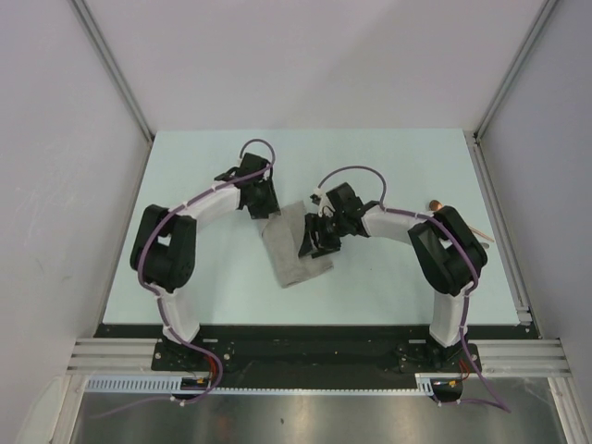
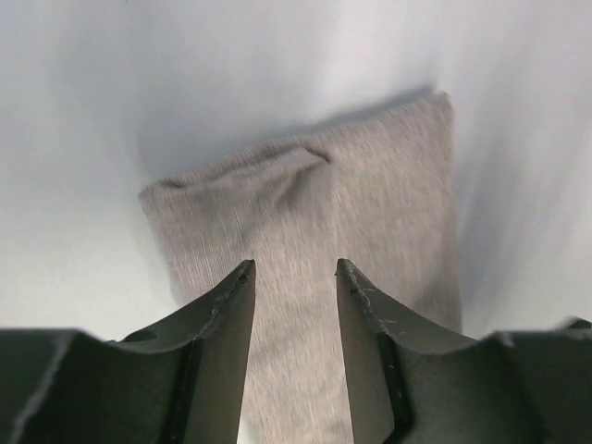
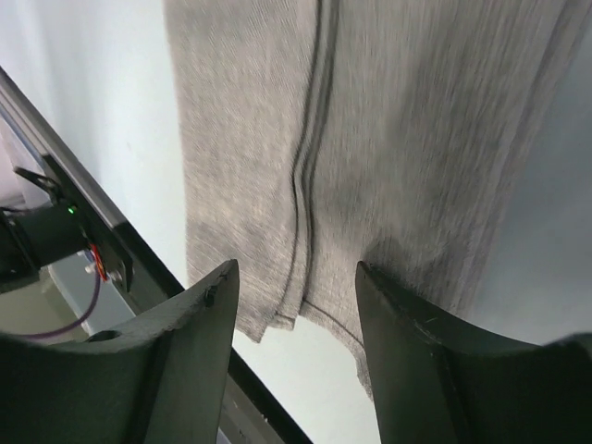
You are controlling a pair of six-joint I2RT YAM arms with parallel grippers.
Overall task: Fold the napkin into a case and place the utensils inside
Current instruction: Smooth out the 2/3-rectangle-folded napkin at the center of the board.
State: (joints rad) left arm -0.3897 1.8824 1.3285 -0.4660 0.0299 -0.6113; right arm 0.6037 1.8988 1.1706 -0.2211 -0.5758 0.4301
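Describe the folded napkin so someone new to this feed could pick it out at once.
Start from the pale table and look to its middle, between the left gripper and the right gripper. There the napkin lies flat, folded into a narrow strip set at a slant. It is the only soft grey-beige fabric there, unlike the hard black grippers flanking it.

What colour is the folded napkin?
The napkin is plain grey-beige, unpatterned; the left wrist view shows it best.

- I see the napkin point(image 1: 292, 252) flat on the table point(image 1: 388, 166), with its far end under my left claw point(image 1: 263, 209).
- Its right edge sits under my right claw point(image 1: 314, 243).
- The spoon point(image 1: 435, 204) lies well right of the right claw, beyond that arm.
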